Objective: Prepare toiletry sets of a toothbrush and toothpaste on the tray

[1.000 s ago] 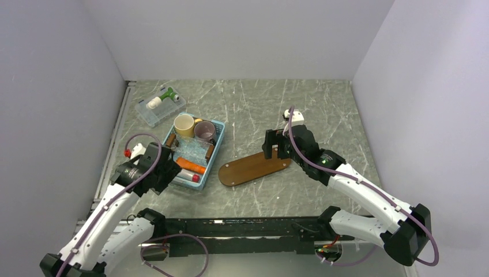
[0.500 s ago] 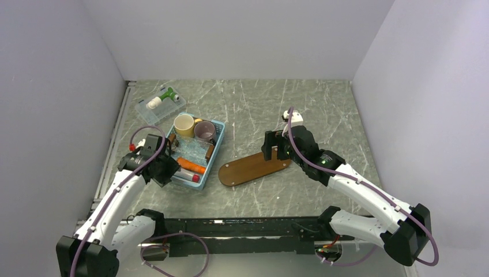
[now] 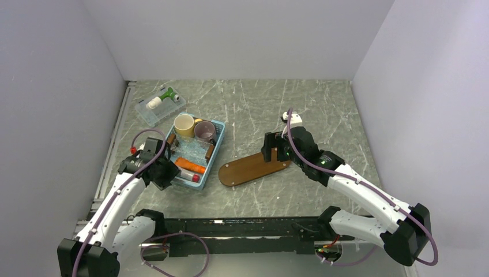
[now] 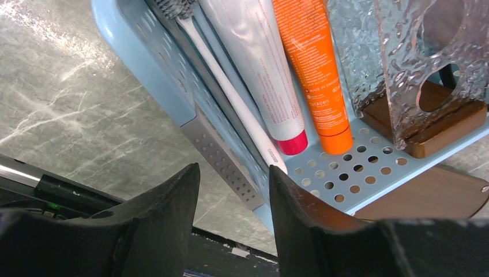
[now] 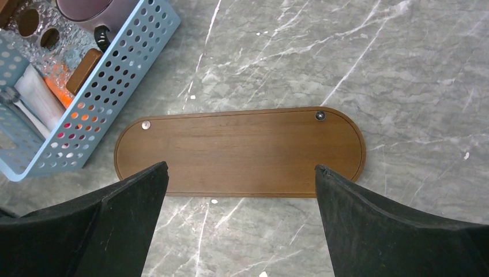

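The pale toothbrush (image 4: 230, 98) lies in the light-blue basket (image 3: 214, 151) along its near wall. Beside it are a white tube with a red cap (image 4: 259, 69) and the orange toothpaste (image 4: 311, 63) (image 3: 190, 165). My left gripper (image 4: 232, 173) (image 3: 165, 173) is open at the basket's near-left corner. Its fingers straddle the basket's rim just below the toothbrush handle's end and hold nothing. The brown tray (image 5: 239, 151) (image 3: 254, 167) lies bare on the table. My right gripper (image 5: 241, 166) (image 3: 271, 151) hangs wide open over the tray's right end.
The basket also holds a clear textured holder (image 4: 403, 63), a wooden block (image 4: 444, 135), a cream cup (image 3: 184, 124) and a mauve cup (image 3: 204, 131). A clear plastic box (image 3: 160, 107) with a green and white item stands at the back left.
My left arm has come down a little at the basket's near-left corner and its jaws have narrowed. The right arm has hardly moved.
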